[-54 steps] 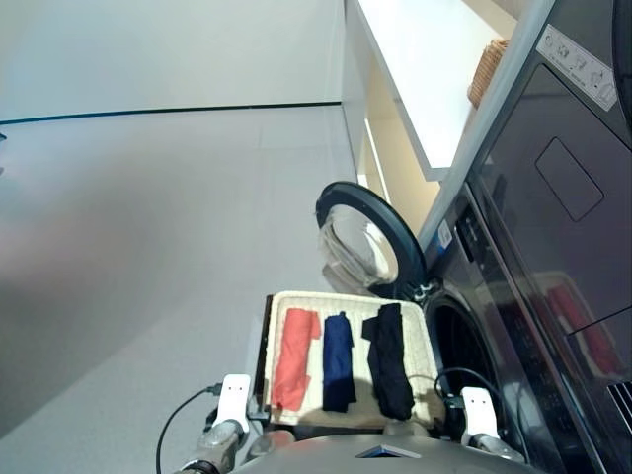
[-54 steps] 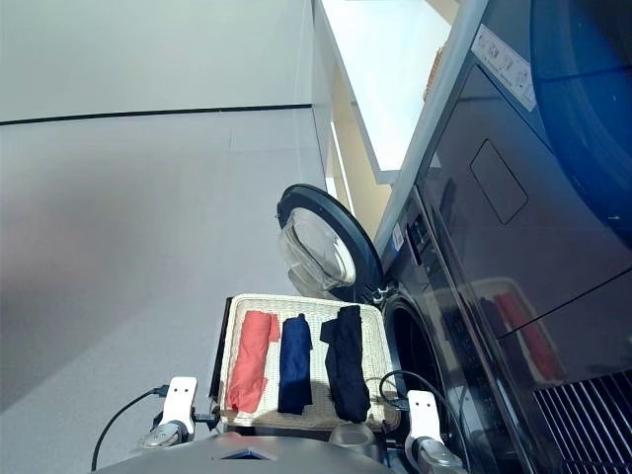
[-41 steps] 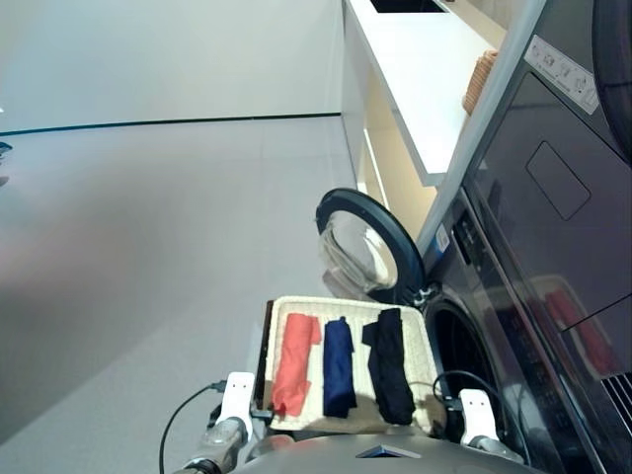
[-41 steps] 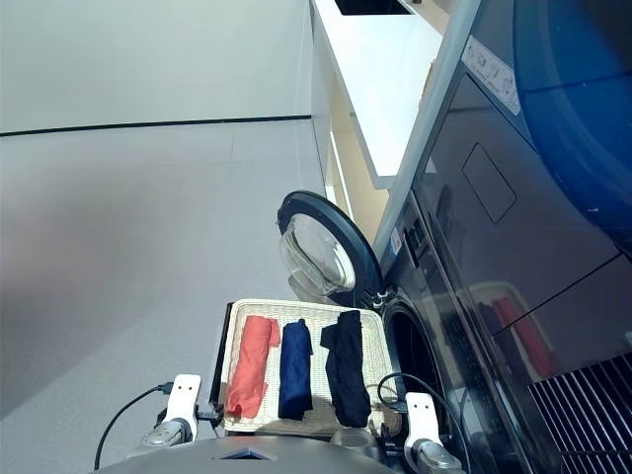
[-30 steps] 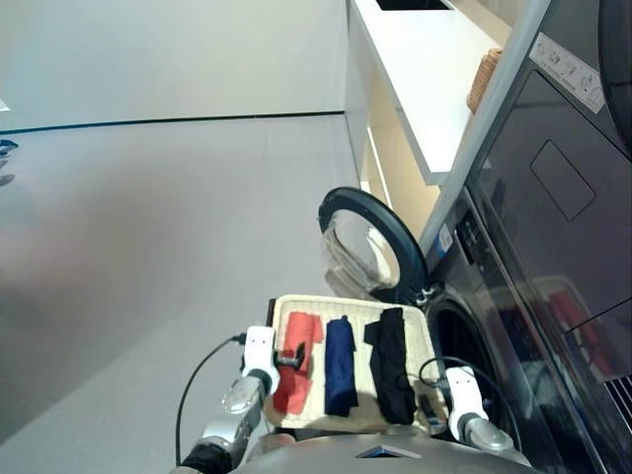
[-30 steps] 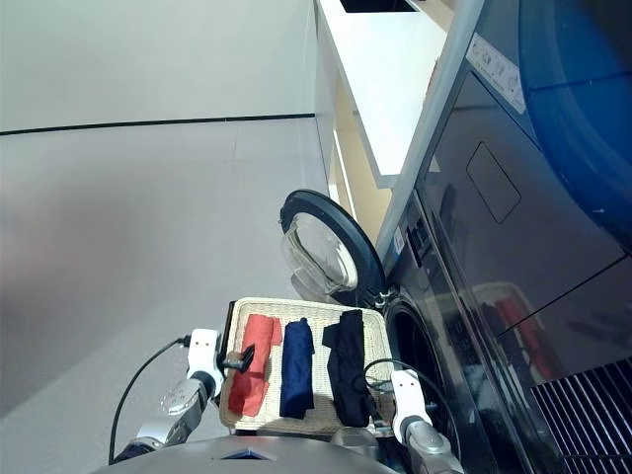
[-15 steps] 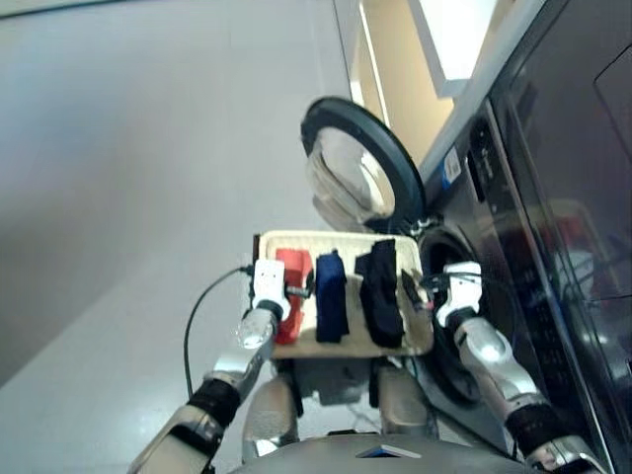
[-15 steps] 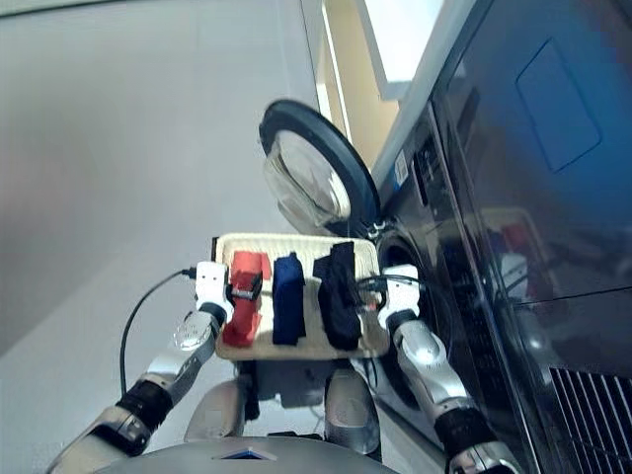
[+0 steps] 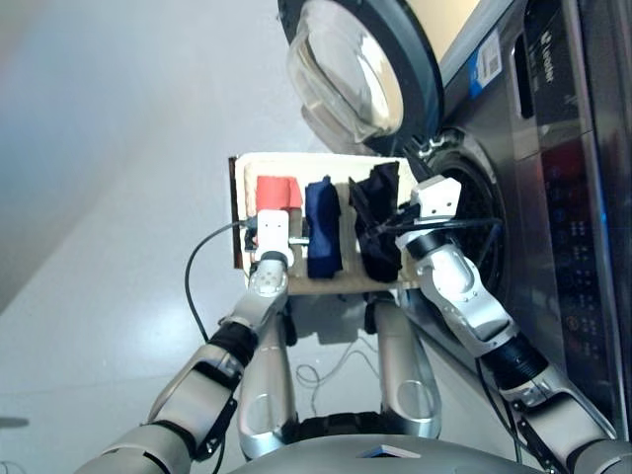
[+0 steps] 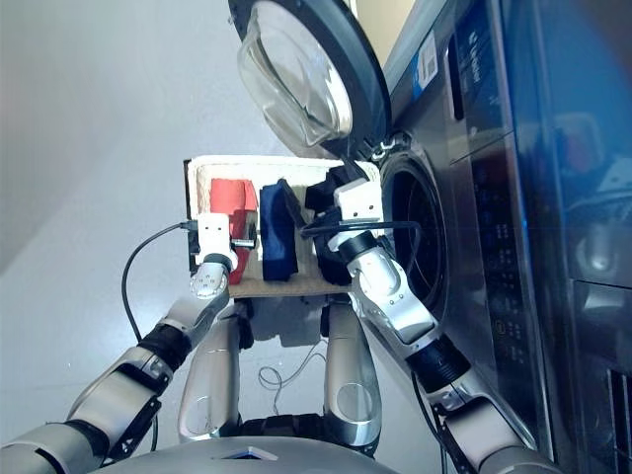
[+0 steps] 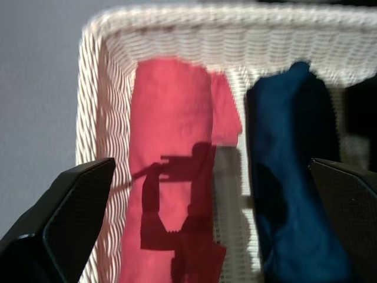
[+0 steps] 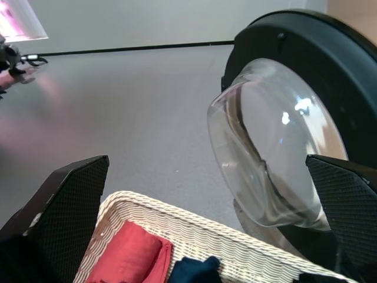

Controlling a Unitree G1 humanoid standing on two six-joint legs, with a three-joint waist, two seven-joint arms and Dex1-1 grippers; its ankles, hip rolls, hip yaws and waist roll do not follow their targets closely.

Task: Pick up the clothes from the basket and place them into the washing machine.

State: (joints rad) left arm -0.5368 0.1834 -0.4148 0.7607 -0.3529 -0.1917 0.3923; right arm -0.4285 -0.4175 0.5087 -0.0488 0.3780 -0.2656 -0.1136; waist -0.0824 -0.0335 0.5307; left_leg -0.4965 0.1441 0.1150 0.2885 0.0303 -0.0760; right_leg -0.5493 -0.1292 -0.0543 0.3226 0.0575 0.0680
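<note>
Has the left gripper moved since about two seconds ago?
Yes. The left gripper was down at the basket's near left corner, outside it; it now reaches over the basket, above the coral garment.

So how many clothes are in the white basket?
3, side by side in the basket: the red one on the robot's left, the navy one in the middle, the black one nearest the washing machine. None look hidden.
</note>
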